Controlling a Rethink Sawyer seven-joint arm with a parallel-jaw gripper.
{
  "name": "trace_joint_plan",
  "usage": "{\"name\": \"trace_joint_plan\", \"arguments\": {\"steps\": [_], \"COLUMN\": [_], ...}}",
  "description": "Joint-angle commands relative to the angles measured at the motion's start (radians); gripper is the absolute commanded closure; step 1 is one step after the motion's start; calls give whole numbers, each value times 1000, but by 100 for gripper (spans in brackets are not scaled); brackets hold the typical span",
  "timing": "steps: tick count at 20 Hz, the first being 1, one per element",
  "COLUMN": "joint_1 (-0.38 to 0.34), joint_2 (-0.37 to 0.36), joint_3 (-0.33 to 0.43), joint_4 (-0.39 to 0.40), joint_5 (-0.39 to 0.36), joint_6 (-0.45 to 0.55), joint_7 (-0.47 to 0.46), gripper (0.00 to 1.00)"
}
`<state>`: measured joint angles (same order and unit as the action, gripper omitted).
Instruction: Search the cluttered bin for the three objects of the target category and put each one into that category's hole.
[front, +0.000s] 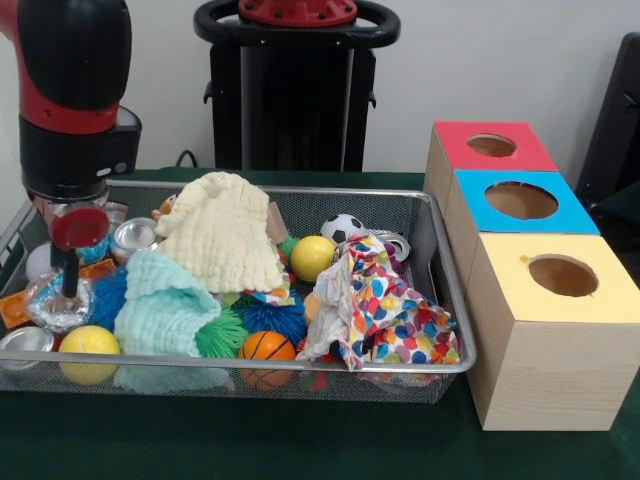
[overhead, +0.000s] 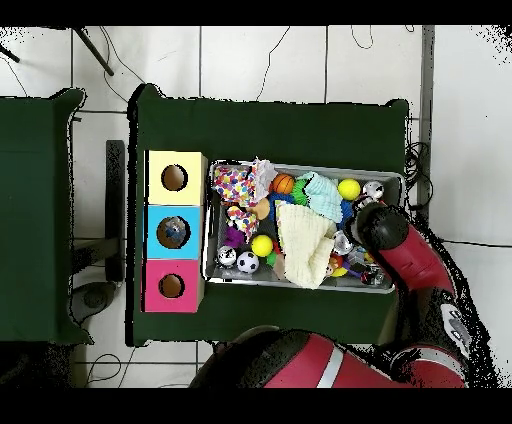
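A wire-mesh bin (front: 352, 384) holds mixed clutter. In it are a yellow ball (front: 312, 257), a small soccer ball (front: 343, 228), an orange basketball (front: 267, 347) and a second yellow ball (front: 89, 341). A cream cloth (front: 225, 232), a mint cloth (front: 163, 305) and a polka-dot cloth (front: 385, 310) lie over other items. My gripper (front: 68, 280) hangs low at the bin's left end, right above a crumpled silver foil cup (front: 52, 305). In the overhead view the arm (overhead: 385, 232) hides the gripper. Three wooden boxes stand beside the bin, topped red (front: 455, 140), blue (front: 565, 215) and yellow (front: 505, 272), each with a round hole.
Blue (front: 272, 318) and green (front: 220, 335) spiky balls and metal cups (front: 133, 238) fill gaps between the cloths. In the overhead view the bin (overhead: 300, 283) sits right of the yellow (overhead: 155, 160), blue (overhead: 155, 212) and red (overhead: 155, 268) boxes. A black stand rises behind the bin.
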<state>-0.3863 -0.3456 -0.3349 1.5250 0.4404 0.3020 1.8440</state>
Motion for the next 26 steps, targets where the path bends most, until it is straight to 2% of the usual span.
{"name": "trace_joint_plan", "arguments": {"steps": [1, 9, 16, 21, 22, 26], "joint_1": [-11, -6, 14, 23, 39, 48], "joint_2": [34, 33, 23, -94, -116, -183], "joint_3": [90, 73, 44, 41, 21, 16], "joint_4": [-48, -64, -77, -48, -51, -42], "joint_5": [3, -24, -14, -30, -32, -44], "joint_6": [-41, -12, 46, 152, 204, 281], "joint_7": [161, 127, 144, 113, 121, 105], "gripper": [100, 100, 100, 100, 100, 100]}}
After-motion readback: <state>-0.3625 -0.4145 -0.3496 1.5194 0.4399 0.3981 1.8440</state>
